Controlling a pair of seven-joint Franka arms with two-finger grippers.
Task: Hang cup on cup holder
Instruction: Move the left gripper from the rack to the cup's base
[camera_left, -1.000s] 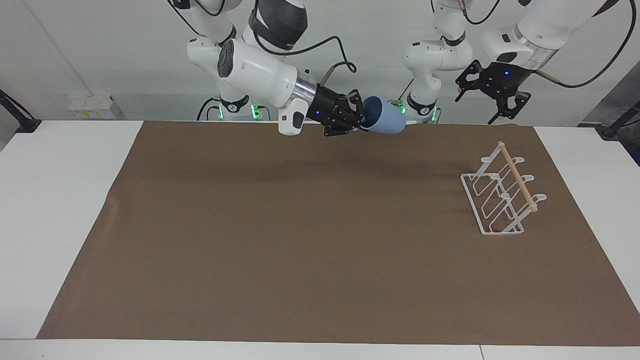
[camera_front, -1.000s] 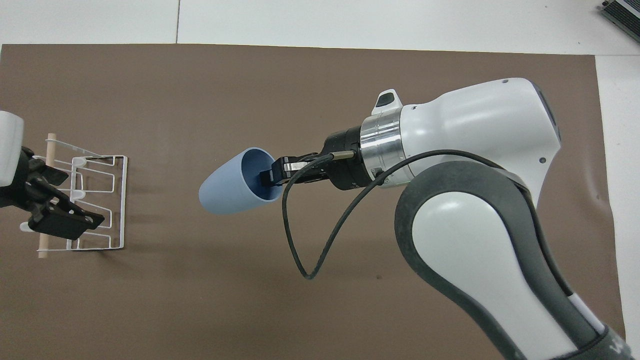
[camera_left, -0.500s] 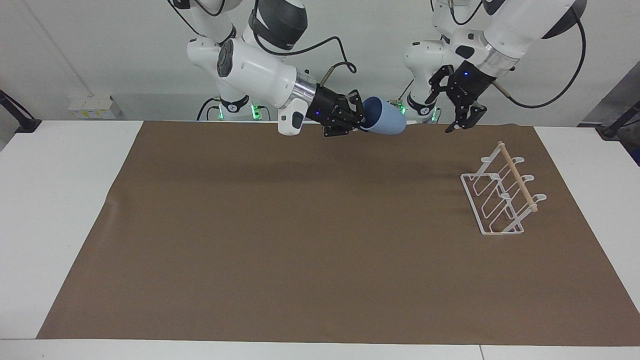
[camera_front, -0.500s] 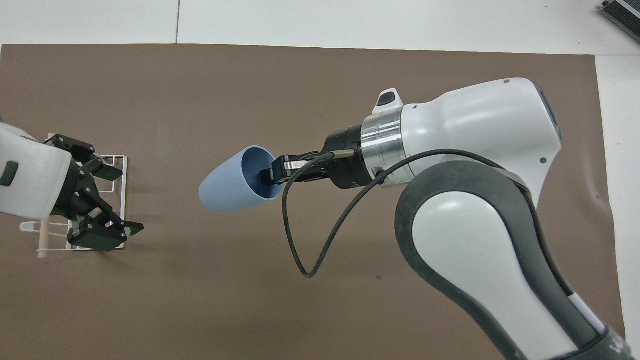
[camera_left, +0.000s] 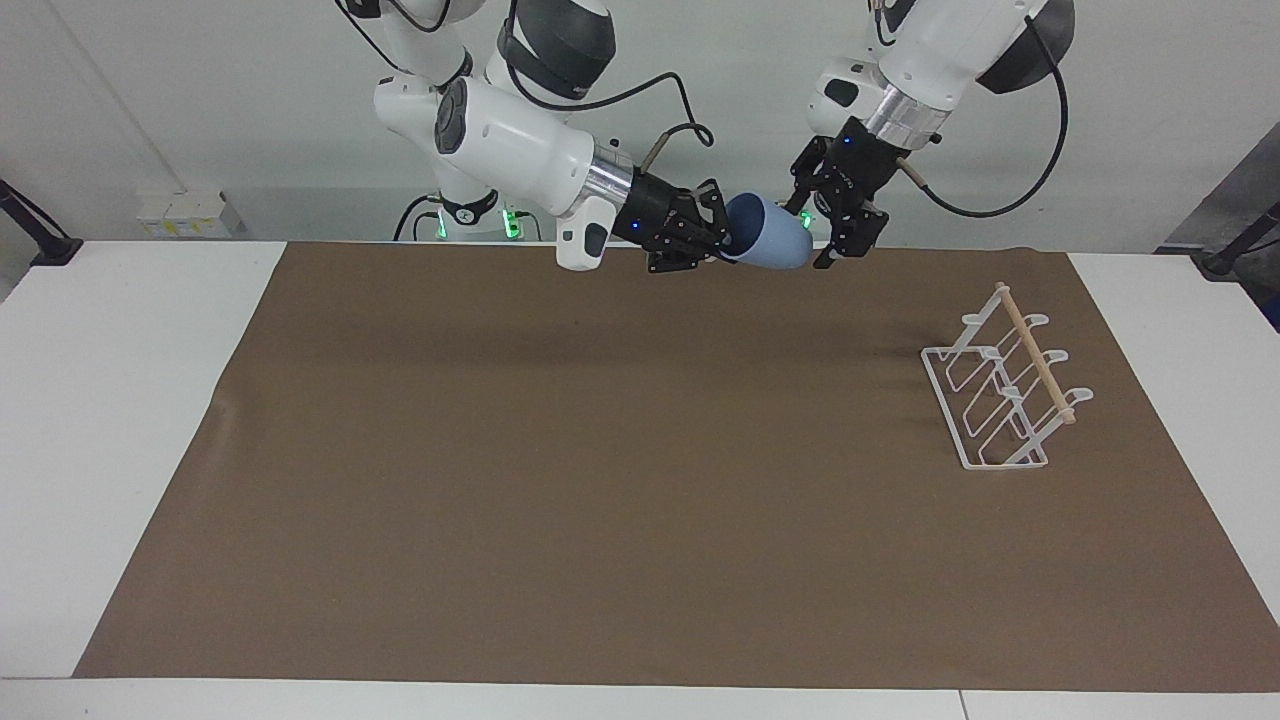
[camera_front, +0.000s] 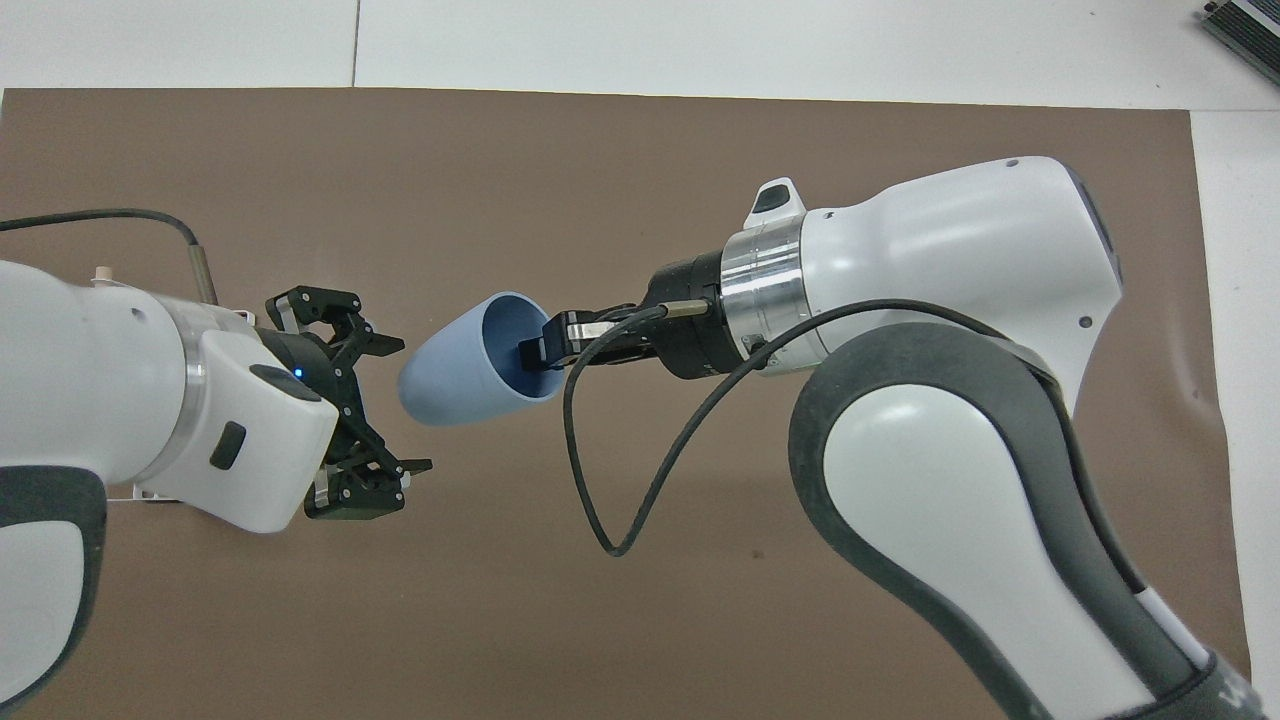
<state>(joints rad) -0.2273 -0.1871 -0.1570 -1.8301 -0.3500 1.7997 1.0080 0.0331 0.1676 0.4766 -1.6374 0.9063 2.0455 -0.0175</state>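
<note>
Up in the air, the right end effector (camera_left: 722, 246) is clamped on the rim of the cup (camera_left: 768, 246), which lies sideways over the brown mat (camera_left: 600, 480), base pointing at the left end effector (camera_left: 822, 222). That one hangs spread open just beside the cup's base. Well apart, the cup holder (camera_left: 1003, 392) stands on the mat toward the left arm's end of the table (camera_left: 120, 400).

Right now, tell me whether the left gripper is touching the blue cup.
Apart. The overhead view shows brown mat between the open left gripper and the base of the blue cup, which the right gripper holds by its rim.
</note>
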